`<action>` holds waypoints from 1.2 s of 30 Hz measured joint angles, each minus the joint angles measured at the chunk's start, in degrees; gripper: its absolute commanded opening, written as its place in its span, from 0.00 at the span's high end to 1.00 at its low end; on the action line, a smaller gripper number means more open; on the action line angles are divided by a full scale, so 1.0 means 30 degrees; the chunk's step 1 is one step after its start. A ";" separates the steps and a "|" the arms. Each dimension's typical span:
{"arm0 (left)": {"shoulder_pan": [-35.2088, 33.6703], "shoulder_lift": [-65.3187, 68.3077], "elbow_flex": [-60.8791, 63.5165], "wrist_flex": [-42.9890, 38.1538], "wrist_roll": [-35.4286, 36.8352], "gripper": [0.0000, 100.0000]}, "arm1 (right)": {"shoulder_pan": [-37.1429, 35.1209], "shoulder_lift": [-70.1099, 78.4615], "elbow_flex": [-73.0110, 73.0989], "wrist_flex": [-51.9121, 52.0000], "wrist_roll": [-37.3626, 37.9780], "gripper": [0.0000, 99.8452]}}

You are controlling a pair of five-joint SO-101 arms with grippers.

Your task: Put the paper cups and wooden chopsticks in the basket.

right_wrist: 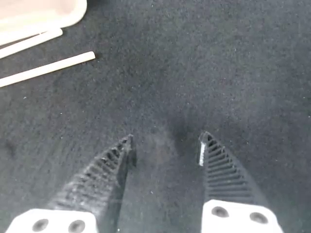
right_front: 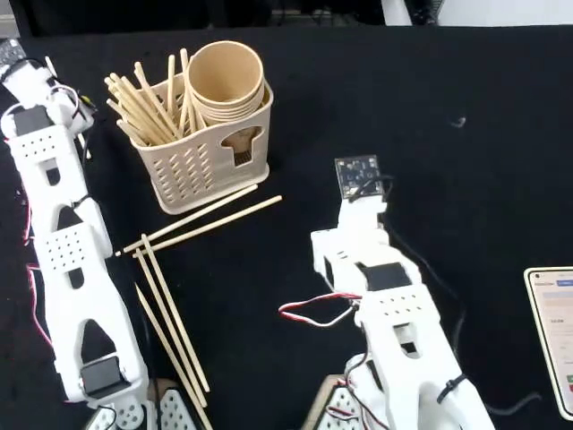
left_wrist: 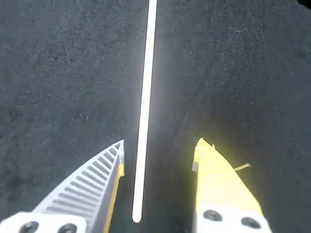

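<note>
Here, the left gripper [left_wrist: 161,142] hangs low over the black tablecloth [left_wrist: 58,73], its jaws spread apart and holding nothing. One wooden chopstick [left_wrist: 145,107] lies flat on the cloth between the two fingers. Its near end sits in the gap and touches neither finger, and its far end is cut off by the frame.

The right gripper [right_wrist: 167,137] is likewise spread wide and empty above bare cloth. The ends of two loose chopsticks [right_wrist: 48,69] and a cropped corner of the basket [right_wrist: 43,12] lie well beyond its tips.

From above, the cream basket stands toward the table's far left, holding a stack of paper cups [right_front: 226,81] and a bundle of chopsticks [right_front: 148,103]. The two loose chopsticks lie just in front of it, and three more sticks [right_front: 175,322] lie beside the left arm [right_front: 72,260]. Which stick sits between the left fingers cannot be told. A phone [right_front: 553,336] is cropped at the right edge.
</note>
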 measured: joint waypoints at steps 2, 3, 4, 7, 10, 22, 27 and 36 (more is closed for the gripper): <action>0.0000 0.0410 0.0000 -0.0469 0.0000 0.77 | -0.0410 0.0000 0.0000 0.0000 0.0000 0.78; -0.0059 0.0674 0.0000 -0.0703 0.0000 0.77 | -0.0498 0.0000 0.0000 0.0000 0.0000 0.78; -0.0147 0.0938 0.0000 -0.0938 0.0000 0.77 | -0.0527 0.0000 0.0000 0.0000 0.0000 0.78; -0.0586 0.1670 0.0000 -0.1407 -0.0029 0.81 | -0.0674 0.0000 0.0000 0.0000 0.0000 0.78; -0.0762 0.2256 -0.0059 -0.1553 -0.0234 0.86 | -0.0703 0.0000 0.0000 0.0000 0.0000 0.78; -0.1905 0.2081 -0.1114 0.1260 -0.0674 0.97 | -0.0703 0.0000 0.0000 0.0000 0.0000 0.78; -0.4366 0.0029 -0.1055 0.6330 -0.1905 0.97 | -0.0703 0.0000 0.0000 0.0000 0.0000 0.78; -1.1048 -0.3663 0.1377 0.9670 -0.6095 0.97 | -0.0703 0.0000 0.0000 0.0000 0.0000 0.78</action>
